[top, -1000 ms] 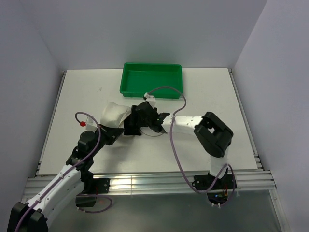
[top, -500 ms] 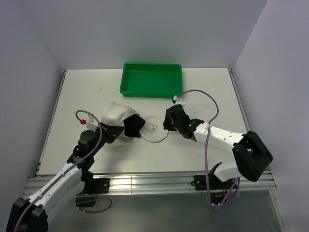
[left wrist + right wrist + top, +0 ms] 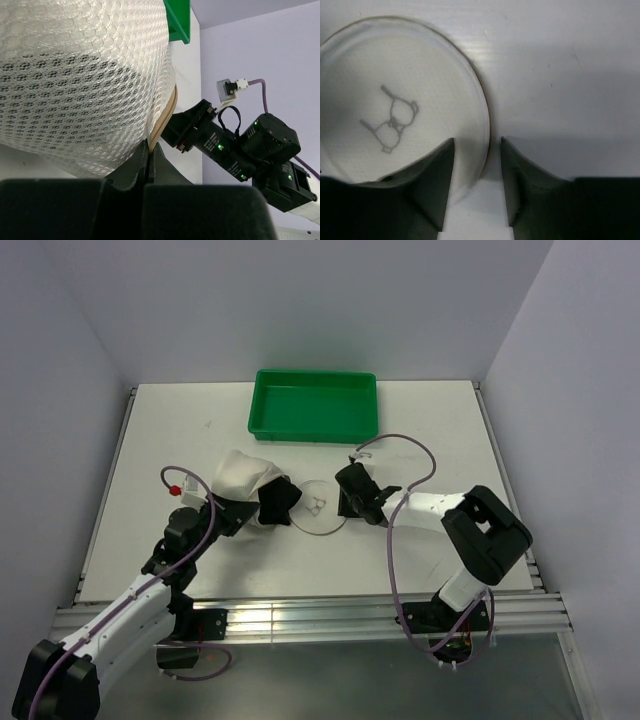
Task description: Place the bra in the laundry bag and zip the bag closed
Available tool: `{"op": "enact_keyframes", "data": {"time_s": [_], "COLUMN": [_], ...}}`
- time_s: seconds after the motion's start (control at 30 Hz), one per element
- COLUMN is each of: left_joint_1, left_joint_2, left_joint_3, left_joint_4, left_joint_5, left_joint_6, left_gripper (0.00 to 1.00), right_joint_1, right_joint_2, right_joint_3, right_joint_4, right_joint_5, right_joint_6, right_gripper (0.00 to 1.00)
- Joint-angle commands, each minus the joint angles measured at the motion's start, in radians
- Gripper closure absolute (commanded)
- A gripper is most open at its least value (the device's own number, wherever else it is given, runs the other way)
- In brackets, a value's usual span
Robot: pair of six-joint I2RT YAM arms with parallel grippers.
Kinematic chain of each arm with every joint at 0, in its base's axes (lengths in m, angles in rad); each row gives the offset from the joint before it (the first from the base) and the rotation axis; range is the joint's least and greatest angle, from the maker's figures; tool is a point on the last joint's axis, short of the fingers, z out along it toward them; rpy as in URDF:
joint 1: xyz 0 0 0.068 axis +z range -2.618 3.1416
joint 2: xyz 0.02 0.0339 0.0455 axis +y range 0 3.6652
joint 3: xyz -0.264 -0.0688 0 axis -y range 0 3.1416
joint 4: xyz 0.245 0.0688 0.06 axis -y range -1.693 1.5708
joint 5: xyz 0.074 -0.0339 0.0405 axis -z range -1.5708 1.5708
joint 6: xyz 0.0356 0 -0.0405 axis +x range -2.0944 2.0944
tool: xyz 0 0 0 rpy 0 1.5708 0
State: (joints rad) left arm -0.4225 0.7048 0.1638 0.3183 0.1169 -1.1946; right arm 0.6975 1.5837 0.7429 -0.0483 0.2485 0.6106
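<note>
The white mesh laundry bag (image 3: 240, 473) lies on its side left of centre, and the black bra (image 3: 277, 502) bulges out of its open mouth. The bag's round flat lid (image 3: 318, 508) lies flat on the table beside the mouth. My left gripper (image 3: 238, 513) is shut on the bag's tan zip rim (image 3: 162, 120), with mesh (image 3: 80, 75) filling the left wrist view. My right gripper (image 3: 344, 505) is at the lid's right edge. Its fingers (image 3: 432, 175) straddle the lid's rim (image 3: 481, 125) with a gap still between them, one over the lid (image 3: 395, 110) and one on bare table.
A green tray (image 3: 312, 438) stands at the back centre of the table, just behind the bag and lid. The right arm's forearm (image 3: 235, 150) reaches in from the right, close to the bag's mouth. White walls close in the table on three sides.
My right gripper left the bag's mouth, swung right, then came back to the lid's right edge with its jaws much narrower. The lid now lies exposed. The left gripper has kept its hold.
</note>
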Motion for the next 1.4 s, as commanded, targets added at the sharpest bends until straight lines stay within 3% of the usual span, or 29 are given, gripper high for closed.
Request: {"op": "enact_keyframes", "data": {"time_s": [0.0, 0.03, 0.07, 0.13, 0.27, 0.33, 0.43, 0.5, 0.6, 0.77, 0.93, 1.07, 1.23, 1.37], "left_joint_1": [-0.007, -0.007, -0.009, -0.009, -0.009, -0.007, -0.007, -0.009, -0.009, -0.01, -0.03, -0.048, -0.134, -0.209], "left_joint_2": [0.01, 0.016, 0.019, 0.025, 0.044, 0.068, 0.101, 0.108, 0.108, 0.117, 0.114, 0.123, 0.162, 0.15], "left_joint_3": [0.039, 0.043, 0.046, 0.063, 0.123, 0.167, 0.216, 0.262, 0.296, 0.26, 0.244, 0.25, 0.293, 0.373], "left_joint_4": [0.047, 0.045, 0.045, 0.038, -0.025, -0.056, -0.053, -0.08, -0.128, -0.153, -0.162, -0.125, -0.113, -0.111], "left_joint_5": [0.015, 0.017, 0.017, 0.013, -0.037, -0.045, -0.037, -0.031, -0.02, 0.026, 0.038, 0.044, 0.003, -0.084], "left_joint_6": [0.041, 0.046, 0.049, 0.062, 0.101, 0.124, 0.138, 0.154, 0.174, 0.176, 0.182, 0.19, 0.239, 0.295], "left_gripper": [1.0, 1.0, 1.0, 1.0, 1.0, 1.0, 1.0, 1.0, 1.0, 1.0, 1.0, 1.0, 1.0, 1.0], "right_joint_1": [-0.001, -0.001, -0.001, -0.001, 0.014, 0.048, 0.091, 0.124, 0.177, 0.168, 0.197, 0.203, 0.234, 0.26], "right_joint_2": [0.062, 0.067, 0.049, -0.006, -0.325, -0.417, -0.519, -0.568, -0.539, -0.421, -0.464, -0.387, -0.459, -0.366], "right_joint_3": [0.03, 0.021, 0.006, -0.045, -0.089, -0.028, 0.163, 0.331, 0.528, 0.581, 0.676, 0.685, 0.671, 0.728], "right_joint_4": [0.044, 0.05, 0.104, 0.123, 0.011, -0.097, -0.458, -0.55, -0.705, -0.742, -0.716, -0.748, -0.633, -0.716], "right_joint_5": [-0.014, -0.02, -0.023, 0.009, 0.096, 0.139, 0.225, 0.241, 0.271, 0.344, 0.357, 0.365, 0.327, 0.415], "right_joint_6": [0.008, 0.015, 0.034, 0.038, -0.029, -0.078, -0.168, -0.195, -0.209, -0.227, -0.242, -0.247, -0.295, -0.291], "right_gripper": [0.68, 0.88, 1.0, 1.0, 1.0, 1.0, 1.0, 1.0, 1.0, 1.0, 1.0, 1.0, 1.0, 1.0]}}
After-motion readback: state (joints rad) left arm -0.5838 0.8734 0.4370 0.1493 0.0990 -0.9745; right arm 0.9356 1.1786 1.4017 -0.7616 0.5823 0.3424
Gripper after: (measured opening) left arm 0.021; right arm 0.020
